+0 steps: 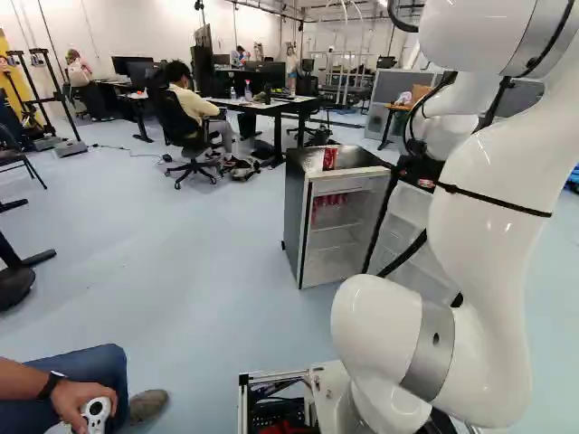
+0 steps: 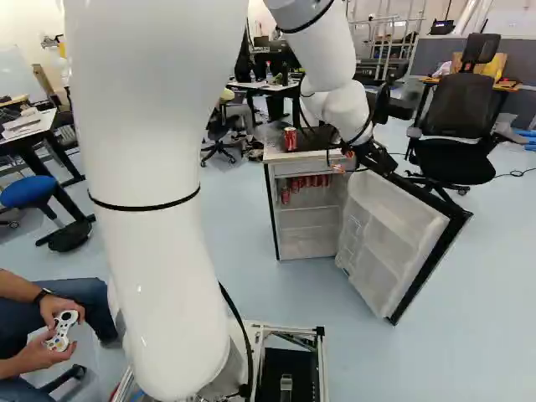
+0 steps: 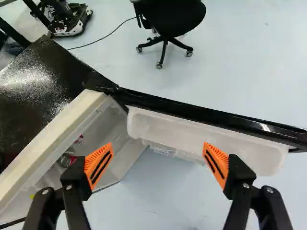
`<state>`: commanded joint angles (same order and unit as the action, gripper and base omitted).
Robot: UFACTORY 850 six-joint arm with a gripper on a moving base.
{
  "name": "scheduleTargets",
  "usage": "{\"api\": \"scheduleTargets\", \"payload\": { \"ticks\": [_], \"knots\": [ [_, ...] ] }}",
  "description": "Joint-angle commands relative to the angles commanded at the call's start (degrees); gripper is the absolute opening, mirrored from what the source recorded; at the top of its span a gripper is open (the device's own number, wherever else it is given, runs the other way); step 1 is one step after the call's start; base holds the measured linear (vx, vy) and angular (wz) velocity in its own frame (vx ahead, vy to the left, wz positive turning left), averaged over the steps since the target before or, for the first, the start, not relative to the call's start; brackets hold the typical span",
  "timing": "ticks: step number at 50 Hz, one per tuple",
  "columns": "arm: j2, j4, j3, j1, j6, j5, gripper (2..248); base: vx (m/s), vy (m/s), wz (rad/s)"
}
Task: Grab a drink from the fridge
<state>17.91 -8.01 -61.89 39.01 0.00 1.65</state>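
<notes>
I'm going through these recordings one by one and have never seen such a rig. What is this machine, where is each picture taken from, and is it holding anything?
The machine is one white robot arm on a moving base. Two pictures come from cameras on that base, behind the arm, one to its left and one to its right. The third comes from the arm's wrist, looking along its gripper.

Ahead is a small fridge with its door open. A red can stands on top, and several more red cans are inside, near the top.

The gripper's two fingers, with orange pads, are spread wide with nothing between them, so it holds nothing. It appears to hang above the space between fridge and door.
</notes>
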Motion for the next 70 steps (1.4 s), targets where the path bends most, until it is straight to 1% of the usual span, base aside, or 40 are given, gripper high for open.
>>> {"api": "scheduleTargets", "payload": {
  "ticks": [42,70],
  "knots": [
    [8.16,0.0,-10.14,4.52,0.0,0.08,247,0.0,0.0,0.0],
    [13.97,0.0,-17.73,7.06,0.0,1.98,247,0.0,0.0,0.0]
  ]
}}
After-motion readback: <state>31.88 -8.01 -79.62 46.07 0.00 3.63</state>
